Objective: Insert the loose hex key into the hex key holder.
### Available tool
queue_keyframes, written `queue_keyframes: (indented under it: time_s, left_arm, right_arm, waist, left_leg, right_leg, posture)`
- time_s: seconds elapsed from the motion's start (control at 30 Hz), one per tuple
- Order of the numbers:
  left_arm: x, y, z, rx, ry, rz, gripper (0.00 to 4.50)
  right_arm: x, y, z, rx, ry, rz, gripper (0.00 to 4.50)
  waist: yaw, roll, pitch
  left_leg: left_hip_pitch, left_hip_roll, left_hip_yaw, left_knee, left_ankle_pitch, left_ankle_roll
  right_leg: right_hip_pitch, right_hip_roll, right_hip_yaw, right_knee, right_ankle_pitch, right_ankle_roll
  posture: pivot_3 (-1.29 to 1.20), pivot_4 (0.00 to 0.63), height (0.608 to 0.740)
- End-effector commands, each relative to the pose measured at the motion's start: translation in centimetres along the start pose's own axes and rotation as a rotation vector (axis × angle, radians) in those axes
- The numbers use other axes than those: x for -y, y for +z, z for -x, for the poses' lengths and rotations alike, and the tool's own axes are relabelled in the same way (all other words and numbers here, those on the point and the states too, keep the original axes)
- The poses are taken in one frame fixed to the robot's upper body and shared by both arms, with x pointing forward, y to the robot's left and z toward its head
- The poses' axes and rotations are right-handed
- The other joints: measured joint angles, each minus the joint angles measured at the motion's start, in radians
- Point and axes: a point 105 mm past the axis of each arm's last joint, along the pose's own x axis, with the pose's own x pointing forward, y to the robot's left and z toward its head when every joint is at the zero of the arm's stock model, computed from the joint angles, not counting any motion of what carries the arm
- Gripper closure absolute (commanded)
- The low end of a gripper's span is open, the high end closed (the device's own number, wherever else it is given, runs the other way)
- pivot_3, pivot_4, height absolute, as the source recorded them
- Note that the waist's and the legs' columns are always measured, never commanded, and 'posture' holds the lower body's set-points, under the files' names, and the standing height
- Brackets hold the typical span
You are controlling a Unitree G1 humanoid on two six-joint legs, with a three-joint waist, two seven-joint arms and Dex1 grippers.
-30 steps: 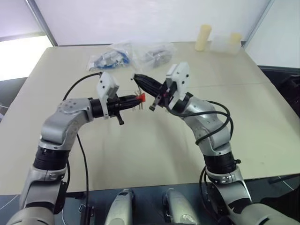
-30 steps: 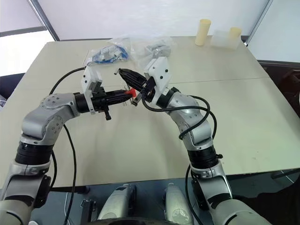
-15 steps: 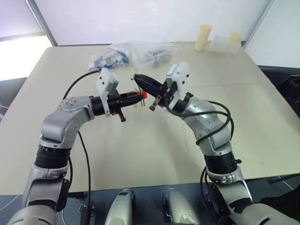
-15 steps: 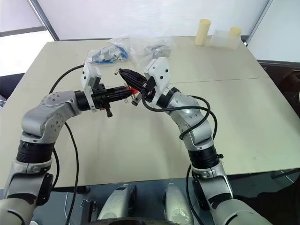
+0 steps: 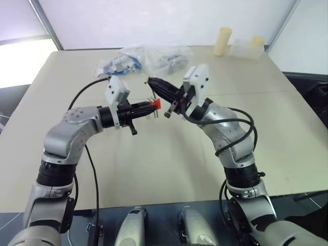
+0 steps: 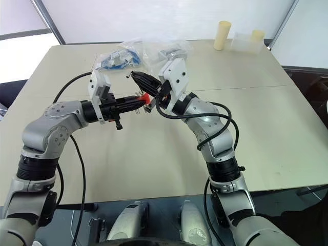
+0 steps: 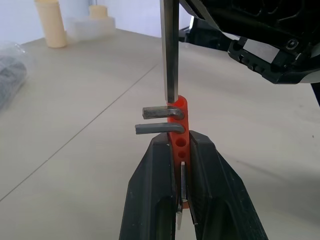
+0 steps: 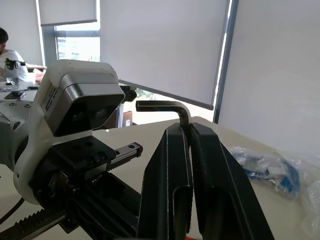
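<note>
Over mid-bench (image 5: 169,169), both arms raised and meeting tip to tip. Left tool (image 7: 179,150) clamped on the holder (image 7: 180,125), a red block pinched between the two black fingers (image 7: 152,190) with its upper part sticking out past the fingertips. At least three keys (image 7: 160,120) seated in the holder, the upper two with bent ends pointing sideways, one just above the other; empty holes visible in the red face just under them. Right tool (image 8: 186,137) closed tight on the loose key (image 8: 165,106), short bent end poking out beyond the fingertips in the right wrist view. In the left wrist view, long shank of the loose key (image 7: 170,50) coming straight down onto the holder's outer end, its tip at the very edge of the red block, just by the outermost seated key; seated in a hole or merely touching, cannot tell.

Toward the far edge of the bench, clear bags (image 5: 146,59) lying in a heap, holding small parts: blue and white pieces in the left one, grey metal bits in the right. At the far right corner, two pale yellow cylinders (image 5: 222,41) upright, with a clear box (image 5: 242,49) by the right one; contents of the box unreadable.
</note>
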Motion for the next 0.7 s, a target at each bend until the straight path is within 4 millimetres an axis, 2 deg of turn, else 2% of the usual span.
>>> queue_keyframes:
  time_s: [0.03, 0.7]
  left_arm:
    - [-0.05, 1.60, 0.44, 0.039, 0.003, -0.043, 4.50]
    - [-0.40, 2.11, 0.74, 0.052, 0.020, -0.051, 4.50]
  right_arm:
    - [-0.01, 0.88, 0.02, 0.033, 0.001, 0.015, 4.45]
    - [0.29, 0.74, 0.03, 0.028, -0.002, 0.018, 4.45]
  waist:
    - [0.000, 0.000, 0.000]
    - [0.000, 0.000, 0.000]
  left_leg:
    - [0.000, 0.000, 0.000, 0.000, 0.000, 0.000]
    - [0.000, 0.000, 0.000, 0.000, 0.000, 0.000]
  right_leg:
    - [0.000, 0.000, 0.000, 0.000, 0.000, 0.000]
    - [0.000, 0.000, 0.000, 0.000, 0.000, 0.000]
  posture:
    - [0.00, 0.150, 0.740]
    - [0.00, 0.150, 0.740]
